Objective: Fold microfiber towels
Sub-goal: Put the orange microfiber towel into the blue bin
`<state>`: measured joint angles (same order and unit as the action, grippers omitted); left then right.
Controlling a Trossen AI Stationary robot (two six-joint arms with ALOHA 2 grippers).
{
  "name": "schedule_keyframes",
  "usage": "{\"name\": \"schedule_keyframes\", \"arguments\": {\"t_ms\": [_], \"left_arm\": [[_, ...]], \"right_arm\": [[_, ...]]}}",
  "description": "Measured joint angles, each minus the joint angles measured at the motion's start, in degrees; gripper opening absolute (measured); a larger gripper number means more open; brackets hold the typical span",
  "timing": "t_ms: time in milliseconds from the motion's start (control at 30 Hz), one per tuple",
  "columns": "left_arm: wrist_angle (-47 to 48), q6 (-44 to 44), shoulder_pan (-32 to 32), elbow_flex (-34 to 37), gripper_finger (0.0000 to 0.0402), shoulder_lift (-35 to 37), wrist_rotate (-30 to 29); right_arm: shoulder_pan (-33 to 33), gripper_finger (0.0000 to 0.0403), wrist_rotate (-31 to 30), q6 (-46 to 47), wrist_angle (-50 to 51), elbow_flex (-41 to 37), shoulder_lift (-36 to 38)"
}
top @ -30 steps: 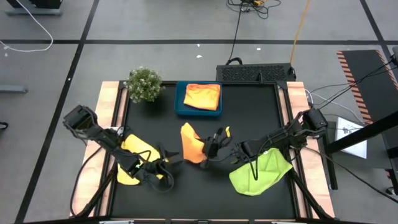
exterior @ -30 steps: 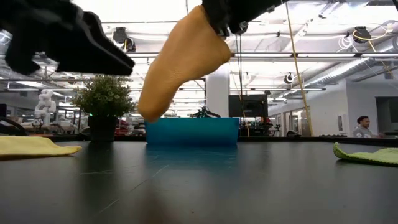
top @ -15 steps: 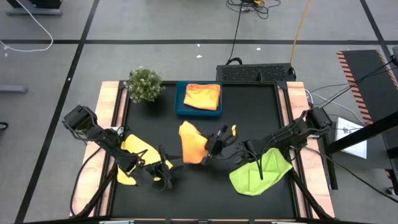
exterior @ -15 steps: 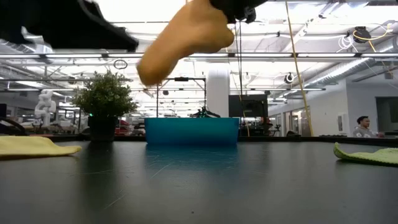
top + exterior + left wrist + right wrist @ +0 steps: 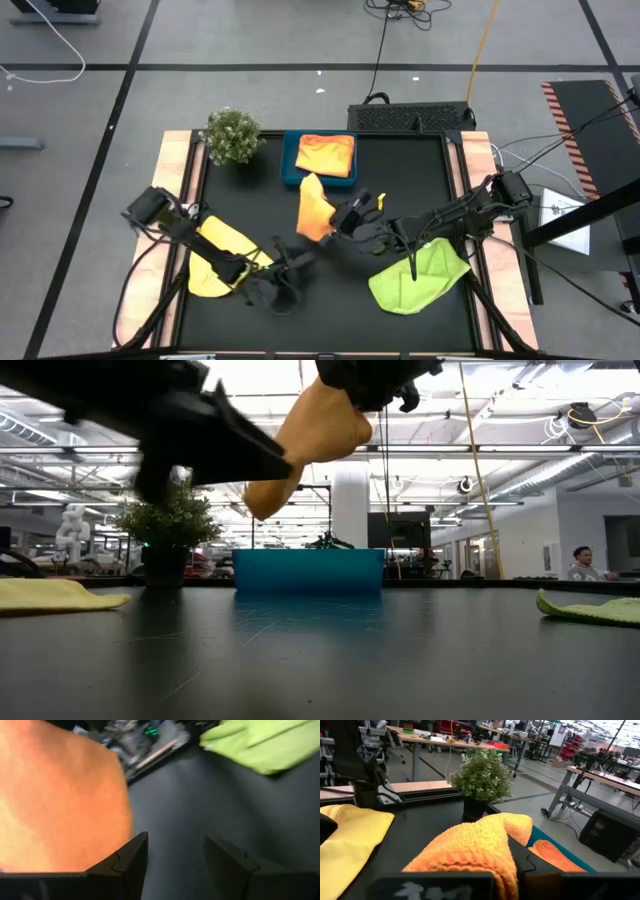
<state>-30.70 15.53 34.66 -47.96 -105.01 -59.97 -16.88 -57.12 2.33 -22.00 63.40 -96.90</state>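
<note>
A folded orange towel [image 5: 326,155] is held in the blue tray [image 5: 290,170] at the counter's [image 5: 400,170] far edge. A second orange towel [image 5: 313,207] is pinched by the right end effector [image 5: 340,222] above mid-counter, hanging long-axis downward, just before the tray. The left end effector [image 5: 285,280] is spread and empty beside the yellow towel [image 5: 215,262].

Looking past the left tool [image 5: 175,862], its two dark fingers [image 5: 127,862] stand apart with bare dark worktop [image 5: 200,805] showing between them, nothing in the gap. Close on one side of the tool hangs an orange towel [image 5: 60,805], filling that whole flank, its edge right by the nearer finger. Farther ahead, on the other side, a lime green towel [image 5: 260,745] lies crumpled on the worktop. Straight ahead there's blurred dark machinery, too smeared to make out.
</note>
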Motion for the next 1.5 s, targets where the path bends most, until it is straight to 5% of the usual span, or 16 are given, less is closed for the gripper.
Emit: {"name": "schedule_keyframes", "arguments": {"t_ms": [200,500,700,933,1167,1367,1500], "left_arm": [[-0.28,9.19,-0.96,-8.57,0.0191,-6.63,-14.63],[-1.15,20.55,-3.18,-18.18,0.0191,-13.57,-17.69],[-0.91,21.78,-5.86,-19.28,0.0191,-14.37,-29.25],[2.42,22.28,-5.29,-19.28,0.0165,-14.34,-30.10],[7.14,23.34,-1.21,-19.26,0.0015,-14.32,-30.13],[14.09,19.41,2.79,-19.03,0.0005,-10.54,-30.07],[26.98,5.57,4.65,-16.31,0.0004,-2.16,-29.91]], "right_arm": [[-0.02,0.0000,0.12,0.02,0.33,0.00,0.00],[-0.02,0.0000,0.35,0.55,0.39,0.00,0.00],[-0.04,0.0000,2.74,1.52,0.64,0.00,0.00],[-0.07,0.0000,4.90,3.04,2.80,0.00,-0.02],[-0.07,0.0000,7.97,1.64,9.32,0.00,-0.02],[-1.20,0.0000,10.93,1.51,15.55,0.00,-0.04],[-1.99,0.0000,10.95,0.09,17.64,0.00,-0.07]]}}
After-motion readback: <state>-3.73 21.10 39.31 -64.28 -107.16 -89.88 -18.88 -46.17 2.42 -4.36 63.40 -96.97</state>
